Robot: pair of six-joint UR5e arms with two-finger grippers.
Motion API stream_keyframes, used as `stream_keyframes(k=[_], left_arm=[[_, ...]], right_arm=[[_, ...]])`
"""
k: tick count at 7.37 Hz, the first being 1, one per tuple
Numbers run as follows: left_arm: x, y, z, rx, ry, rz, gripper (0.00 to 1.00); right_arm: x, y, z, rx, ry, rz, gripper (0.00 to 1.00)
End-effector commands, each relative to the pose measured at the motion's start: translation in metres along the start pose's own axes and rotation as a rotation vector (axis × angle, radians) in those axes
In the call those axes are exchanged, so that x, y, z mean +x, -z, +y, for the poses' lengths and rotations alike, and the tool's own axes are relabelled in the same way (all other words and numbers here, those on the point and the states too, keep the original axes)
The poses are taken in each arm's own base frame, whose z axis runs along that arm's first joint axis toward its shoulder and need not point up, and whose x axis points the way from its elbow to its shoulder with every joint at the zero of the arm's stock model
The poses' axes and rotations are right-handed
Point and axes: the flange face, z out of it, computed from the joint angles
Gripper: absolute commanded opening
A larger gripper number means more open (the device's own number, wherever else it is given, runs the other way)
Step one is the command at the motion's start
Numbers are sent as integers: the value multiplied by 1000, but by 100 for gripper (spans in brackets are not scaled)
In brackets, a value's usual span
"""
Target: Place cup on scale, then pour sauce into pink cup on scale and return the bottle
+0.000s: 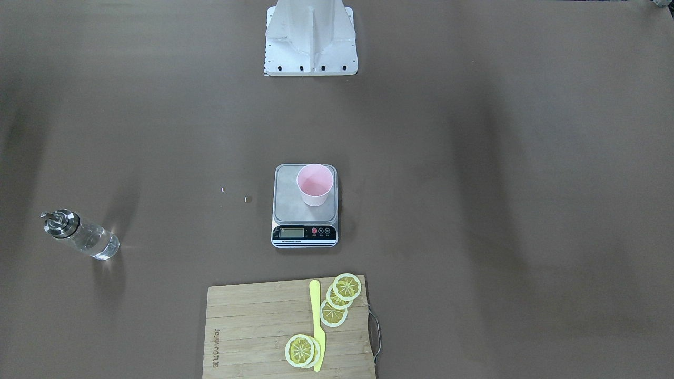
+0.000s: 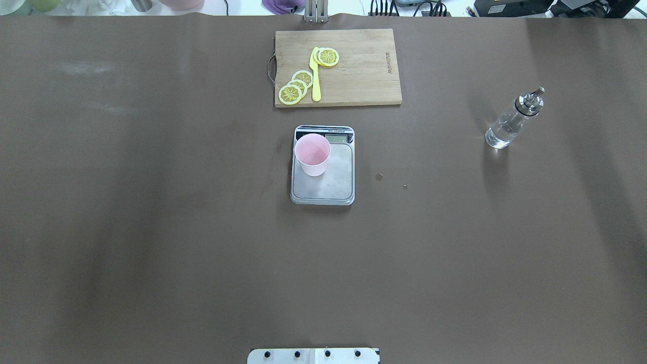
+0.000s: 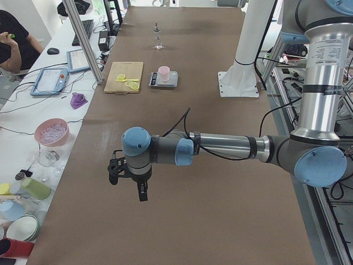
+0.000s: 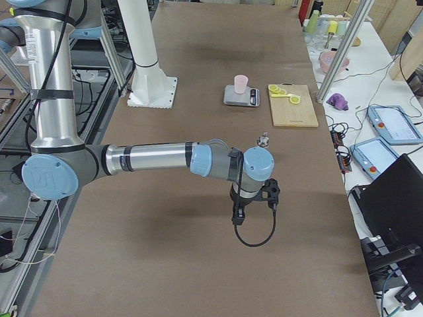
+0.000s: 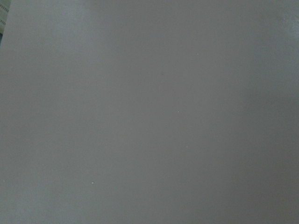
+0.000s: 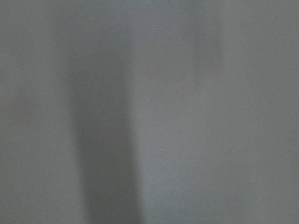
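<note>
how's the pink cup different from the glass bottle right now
The cup is opaque pale pink; the bottle is clear glass holding colourless liquid.
The cup is open-topped; the bottle wears a silver pourer cap with a spout.
The cup stands on the scale; the bottle stands on the bare table, far off to the robot's right.
Both are upright.

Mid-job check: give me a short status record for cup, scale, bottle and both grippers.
cup: upright on scale platform
scale: mid-table, display end toward cutting board
bottle: standing on table, robot's right, not held
left gripper: over bare table, jaw state cannot tell
right gripper: over bare table, jaw state cannot tell
</note>
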Motion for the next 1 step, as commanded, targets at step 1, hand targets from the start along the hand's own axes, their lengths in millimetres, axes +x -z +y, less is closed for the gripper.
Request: stream_keyframes(k=[1], left_arm=[[1, -1, 0, 0, -3, 1, 98]], right_arm=[[-1, 1, 0, 2, 2, 0, 100]])
